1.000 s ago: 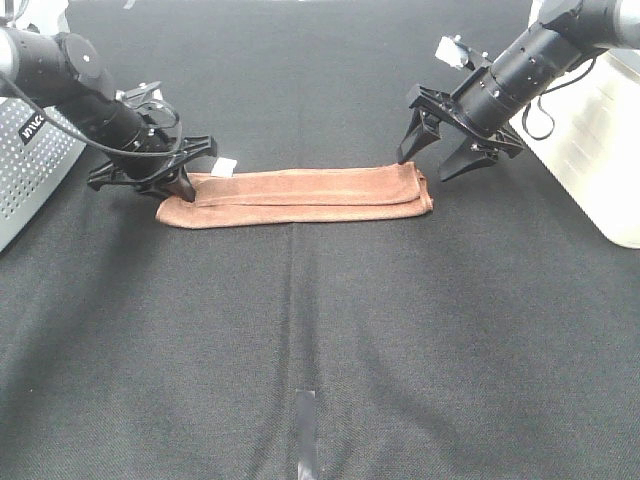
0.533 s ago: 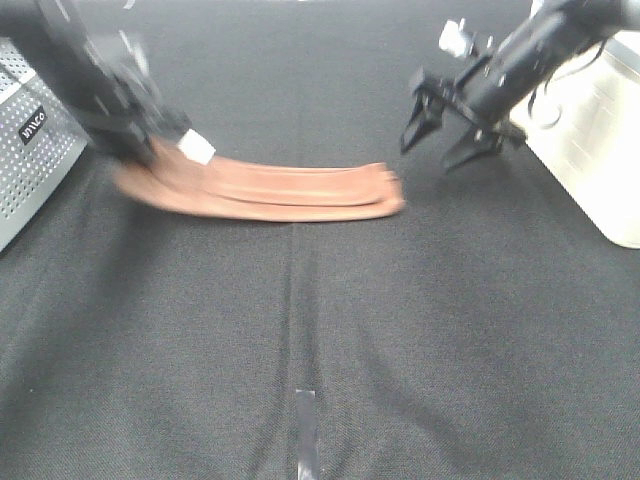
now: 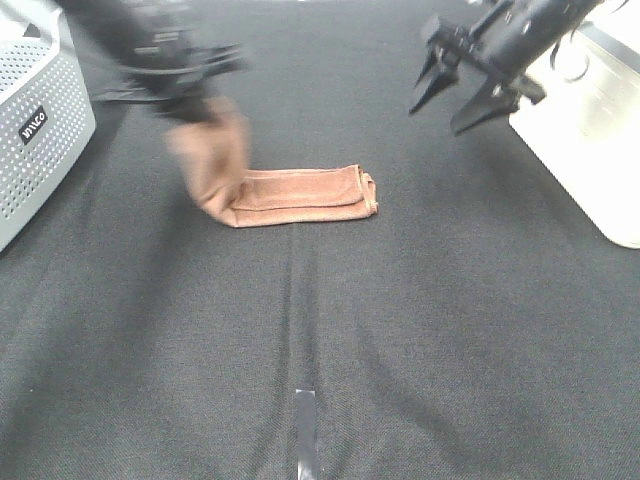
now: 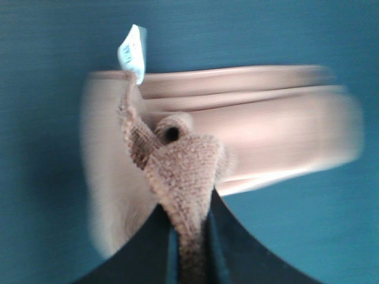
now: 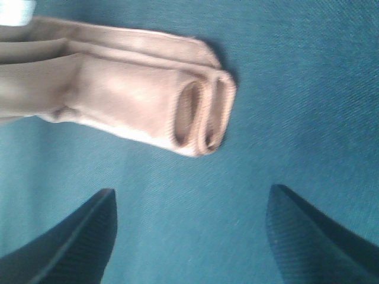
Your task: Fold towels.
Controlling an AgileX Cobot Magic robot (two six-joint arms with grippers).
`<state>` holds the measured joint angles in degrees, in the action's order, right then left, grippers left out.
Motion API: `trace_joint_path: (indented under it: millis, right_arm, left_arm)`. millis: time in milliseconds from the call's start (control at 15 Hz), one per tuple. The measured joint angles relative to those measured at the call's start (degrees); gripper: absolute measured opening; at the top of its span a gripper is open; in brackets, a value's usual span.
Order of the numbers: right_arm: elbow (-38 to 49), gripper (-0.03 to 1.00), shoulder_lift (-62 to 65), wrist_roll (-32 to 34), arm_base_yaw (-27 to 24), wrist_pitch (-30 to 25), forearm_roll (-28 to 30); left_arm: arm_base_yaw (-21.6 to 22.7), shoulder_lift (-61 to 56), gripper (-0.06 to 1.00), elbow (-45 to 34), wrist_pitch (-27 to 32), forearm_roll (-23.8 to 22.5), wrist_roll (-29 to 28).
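Towel end aloft in L end effector (R end effector agape)

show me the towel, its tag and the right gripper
towel (image 3: pixel 300 197), exterior high view, flat folded part
tag (image 4: pixel 132 52), left wrist view, its white middle
right gripper (image 3: pixel 433 121), exterior high view, between its fingertips

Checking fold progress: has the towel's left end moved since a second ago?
Yes. The left hand has lifted it, slightly away from the white basket; the towel's right end slid toward that basket.
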<state>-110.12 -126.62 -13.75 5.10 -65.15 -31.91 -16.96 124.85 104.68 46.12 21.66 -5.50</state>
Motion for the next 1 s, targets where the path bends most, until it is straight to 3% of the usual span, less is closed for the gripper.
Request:
trace_joint_path:
  millis: [267,467,733,800,1000]
  right_arm:
    - [0.00,0.67,0.63,0.00,0.00,-1.60,0.00]
    - [0.00,0.67,0.63,0.00,0.00,-1.66,0.00]
    - [0.00,0.67,0.63,0.00,0.00,-1.83,0.00]
    - [0.00,0.67,0.63,0.00,0.00,-1.83,-0.17]
    - [0.00,0.67,0.63,-0.23,0.00,-2.35,-3.04]
  left_arm:
    - [-6.25,4.24,0.07,0.11,-9.57,7.85,-3.44]
    - [-8.14,6.88,0.16,0.11,-12.38,11.29,-4.18]
    - [-10.37,8.31,0.67,0.11,-18.39,15.36,-4.47]
    - [-10.26,8.31,0.73,0.11,-20.40,16.21,-4.47]
    - [-7.68,5.73,0.75,0.11,-21.43,14.73,-3.15]
